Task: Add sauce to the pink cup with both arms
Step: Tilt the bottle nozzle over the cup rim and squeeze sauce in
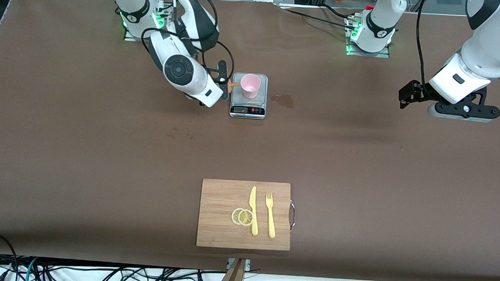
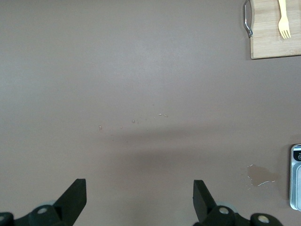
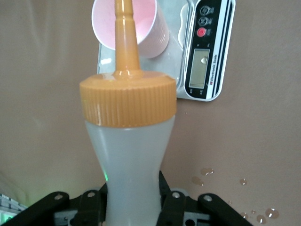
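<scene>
The right hand [image 3: 131,207] is clamped on the squeeze bottle [image 3: 134,160], squeezing its waist; the orange nozzle [image 3: 125,37] is just beside the pink cup [image 3: 141,28]. The right wrist view alone shows this grip — in the front view the arm hides the bottle, leaving only the nozzle tip visible. The cup stands on a scale [image 1: 248,96], whose display [image 3: 200,70] faces the front camera. The left hand [image 2: 138,202] waits, fingers spread wide, over bare counter [image 1: 359,153] at the left arm's end. Nearer the front camera lies a cutting board [image 1: 221,215] — knife [image 1: 253,210], fork [image 1: 270,215], lemon slices [image 1: 242,216] on it.
</scene>
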Tool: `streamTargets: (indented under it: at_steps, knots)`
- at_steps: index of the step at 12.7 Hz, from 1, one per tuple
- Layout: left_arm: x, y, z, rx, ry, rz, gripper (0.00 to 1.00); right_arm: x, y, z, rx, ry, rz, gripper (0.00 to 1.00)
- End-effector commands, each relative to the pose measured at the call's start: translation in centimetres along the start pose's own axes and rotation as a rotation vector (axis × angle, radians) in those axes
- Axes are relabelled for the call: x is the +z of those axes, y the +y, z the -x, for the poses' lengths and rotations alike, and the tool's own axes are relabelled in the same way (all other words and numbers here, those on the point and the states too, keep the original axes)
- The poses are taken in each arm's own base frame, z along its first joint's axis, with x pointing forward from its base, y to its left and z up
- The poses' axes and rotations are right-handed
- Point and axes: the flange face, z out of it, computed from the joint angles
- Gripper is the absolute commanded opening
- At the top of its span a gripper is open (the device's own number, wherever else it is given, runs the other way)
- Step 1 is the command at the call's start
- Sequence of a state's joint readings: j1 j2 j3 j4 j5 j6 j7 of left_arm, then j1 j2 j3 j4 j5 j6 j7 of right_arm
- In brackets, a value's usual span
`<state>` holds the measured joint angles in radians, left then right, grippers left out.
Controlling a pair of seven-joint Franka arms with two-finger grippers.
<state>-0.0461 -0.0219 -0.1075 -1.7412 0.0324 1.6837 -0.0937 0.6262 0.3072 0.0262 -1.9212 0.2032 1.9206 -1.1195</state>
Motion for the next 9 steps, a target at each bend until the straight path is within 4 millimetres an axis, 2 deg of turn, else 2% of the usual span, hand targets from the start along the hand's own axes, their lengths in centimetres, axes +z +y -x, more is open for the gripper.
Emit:
streamTargets:
  at_steps: [1,5,9]
  knots:
    - [-0.6,0.2,-0.3,0.009,-0.006,0.018,1.00,0.6,-0.9,-1.0,0.001,-0.065,0.039,0.28]
    - [-0.6,0.2,-0.3,0.010,-0.006,0.018,1.00,1.1,-1.0,-1.6,0.009,-0.098,0.049,0.28]
    - [-0.6,0.2,-0.3,0.010,-0.006,0.018,1.00,1.8,-1.9,-3.2,0.006,-0.136,0.062,0.28]
